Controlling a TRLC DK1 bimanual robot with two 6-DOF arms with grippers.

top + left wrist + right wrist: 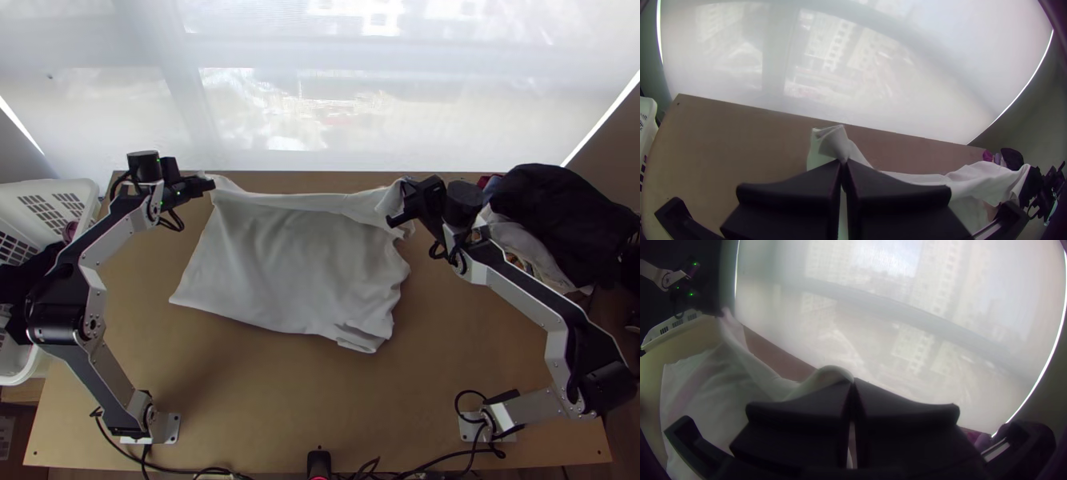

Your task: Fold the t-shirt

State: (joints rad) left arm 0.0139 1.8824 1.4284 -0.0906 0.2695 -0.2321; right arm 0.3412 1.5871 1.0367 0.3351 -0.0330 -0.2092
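From the top view, both arms angle out over the counter (264, 400), left gripper (211, 184) and right gripper (398, 205) at the spread t-shirt's (280, 256) far corners. Left wrist view: fingers together, pinching cloth. Right wrist view: fingers likewise closed on cloth.

On the bench (264, 400) I see smooth, pale brown wood with matt surface. The shirt (296, 256) looks soft, matt white cloth. At left, the basket (60, 190) seems white plastic; my arm links (524, 300) look like smooth metal.
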